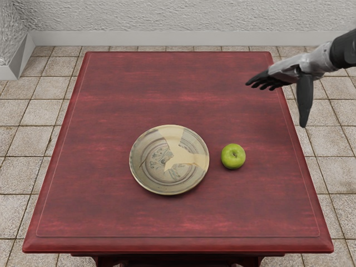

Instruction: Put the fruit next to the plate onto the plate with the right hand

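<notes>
Closest to the camera runs the front edge of the red table (167,222), and beyond it sits the plate (139,167), empty, with the green apple (233,156) just beside it on the right, apart from the rim. Since the fruit lies on that side, the right hand (268,80) has a short path to it. The hand hovers over the far right edge, well apart from the apple, fingers (257,81) stretched out and holding nothing. Its arm is cut off by the frame; no left arm shows.
</notes>
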Motion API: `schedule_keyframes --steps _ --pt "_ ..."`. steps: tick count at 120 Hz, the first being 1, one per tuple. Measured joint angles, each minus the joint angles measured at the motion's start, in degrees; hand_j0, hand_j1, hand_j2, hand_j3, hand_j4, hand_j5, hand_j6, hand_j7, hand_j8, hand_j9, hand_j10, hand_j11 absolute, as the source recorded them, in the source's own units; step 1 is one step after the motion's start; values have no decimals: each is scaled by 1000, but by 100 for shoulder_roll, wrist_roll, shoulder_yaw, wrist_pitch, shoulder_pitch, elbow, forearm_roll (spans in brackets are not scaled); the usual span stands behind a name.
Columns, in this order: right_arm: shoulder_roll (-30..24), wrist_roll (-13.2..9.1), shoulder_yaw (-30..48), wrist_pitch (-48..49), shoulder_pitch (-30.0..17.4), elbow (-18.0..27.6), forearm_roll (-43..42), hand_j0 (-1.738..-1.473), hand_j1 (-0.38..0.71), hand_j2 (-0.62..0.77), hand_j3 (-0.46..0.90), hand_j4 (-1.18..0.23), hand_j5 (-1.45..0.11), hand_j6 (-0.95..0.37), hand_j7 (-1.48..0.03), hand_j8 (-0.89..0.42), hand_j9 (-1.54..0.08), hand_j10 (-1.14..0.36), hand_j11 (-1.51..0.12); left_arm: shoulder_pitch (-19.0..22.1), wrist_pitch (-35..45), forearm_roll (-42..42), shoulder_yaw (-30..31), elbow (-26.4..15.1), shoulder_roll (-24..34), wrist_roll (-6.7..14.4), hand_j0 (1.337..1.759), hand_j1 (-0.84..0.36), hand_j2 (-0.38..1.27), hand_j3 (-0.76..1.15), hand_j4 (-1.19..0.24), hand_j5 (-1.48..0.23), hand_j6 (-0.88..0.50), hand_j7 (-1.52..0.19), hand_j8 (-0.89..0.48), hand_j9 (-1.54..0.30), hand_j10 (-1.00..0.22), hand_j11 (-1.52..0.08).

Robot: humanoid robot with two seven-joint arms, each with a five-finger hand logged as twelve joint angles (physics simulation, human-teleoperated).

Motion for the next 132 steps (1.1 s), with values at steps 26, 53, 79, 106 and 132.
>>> schedule_keyframes --steps 26,53,79,106,132 --pt "30 21 -40 0 56 7 17 -1658 -331 -3 0 -16 -20 -16 -20 -16 -20 -16 -20 0 -1 0 0 1 0 0 1658 349 0 0 0 0 0 0 0 0 0 0" --pt "-84 -184 -67 -310 319 905 80 -1658 -330 -3 0 -17 -21 -17 -21 -17 -21 -16 -21 0 1 0 0 1 0 0 1658 349 0 0 0 0 0 0 0 0 0 0" --pt "-433 -1940 605 -1730 409 2032 107 -1658 -328 -3 0 -18 -23 -18 -23 -18 -23 -18 -23 0 0 0 0 2 0 0 1658 349 0 0 0 0 0 0 0 0 0 0" --pt "-902 -3008 1310 -2324 501 3260 99 -1658 -326 -4 0 -20 -25 -20 -25 -20 -25 -20 -25 0 -1 0 0 1 0 0 1658 349 0 0 0 0 0 0 0 0 0 0" --pt "-511 -3535 1617 -3120 338 3693 96 -1658 -316 -5 0 -29 -36 -29 -36 -29 -36 -28 -36 0 0 0 0 1 0 0 1658 349 0 0 0 0 0 0 0 0 0 0"
